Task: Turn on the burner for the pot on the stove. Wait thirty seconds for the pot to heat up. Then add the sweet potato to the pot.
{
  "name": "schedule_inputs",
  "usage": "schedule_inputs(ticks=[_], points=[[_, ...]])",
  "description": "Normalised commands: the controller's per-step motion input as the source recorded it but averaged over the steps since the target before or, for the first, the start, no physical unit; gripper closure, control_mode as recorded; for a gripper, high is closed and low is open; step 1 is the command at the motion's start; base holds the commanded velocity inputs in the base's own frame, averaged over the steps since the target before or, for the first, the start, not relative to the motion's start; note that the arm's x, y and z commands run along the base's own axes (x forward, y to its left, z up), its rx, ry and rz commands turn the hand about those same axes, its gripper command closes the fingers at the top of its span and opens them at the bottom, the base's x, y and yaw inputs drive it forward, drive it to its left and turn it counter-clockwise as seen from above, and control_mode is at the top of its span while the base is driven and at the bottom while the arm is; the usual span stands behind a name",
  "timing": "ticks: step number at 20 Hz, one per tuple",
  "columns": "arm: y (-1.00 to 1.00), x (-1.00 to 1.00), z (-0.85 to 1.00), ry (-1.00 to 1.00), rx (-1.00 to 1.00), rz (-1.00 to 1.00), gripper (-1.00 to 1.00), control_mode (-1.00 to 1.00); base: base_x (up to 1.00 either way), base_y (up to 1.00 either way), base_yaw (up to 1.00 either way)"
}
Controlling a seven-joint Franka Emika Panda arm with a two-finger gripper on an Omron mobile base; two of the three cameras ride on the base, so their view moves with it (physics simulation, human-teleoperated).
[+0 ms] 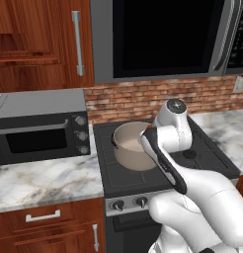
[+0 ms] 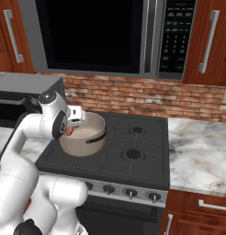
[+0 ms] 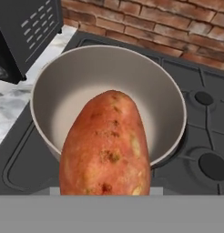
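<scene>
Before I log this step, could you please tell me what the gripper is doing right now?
Gripper: closed on the sweet potato, above the pot.

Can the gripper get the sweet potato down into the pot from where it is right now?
Probably yes. In the hand view the sweet potato hangs in front of the camera, over the open mouth of the pot. The pot has no lid and its pale inside looks bare, so nothing seems to block the drop.
</scene>
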Motion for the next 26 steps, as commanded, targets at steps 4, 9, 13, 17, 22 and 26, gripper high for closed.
schedule_inputs(ticks=[4, 9, 13, 17, 22, 26], points=[[0.01, 0.29, 0.00, 0.18, 0.00, 0.00, 1.00, -1.00, 0.00, 0.00, 0.00], [0.00, 0.30, 0.00, 0.20, 0.00, 0.00, 1.00, -1.00, 0.00, 0.00, 0.00], [0.00, 0.17, -0.14, 0.09, 0.00, 0.00, 1.00, -1.00, 0.00, 0.00, 0.00], [0.01, 0.09, -0.25, 0.02, 0.00, 0.00, 1.00, -1.00, 0.00, 0.00, 0.00], [0.00, 0.06, -0.28, 0.01, 0.01, 0.00, 1.00, -1.00, 0.00, 0.00, 0.00], [0.00, 0.05, -0.19, 0.04, 0.01, 0.00, 1.00, -1.00, 0.00, 0.00, 0.00]])
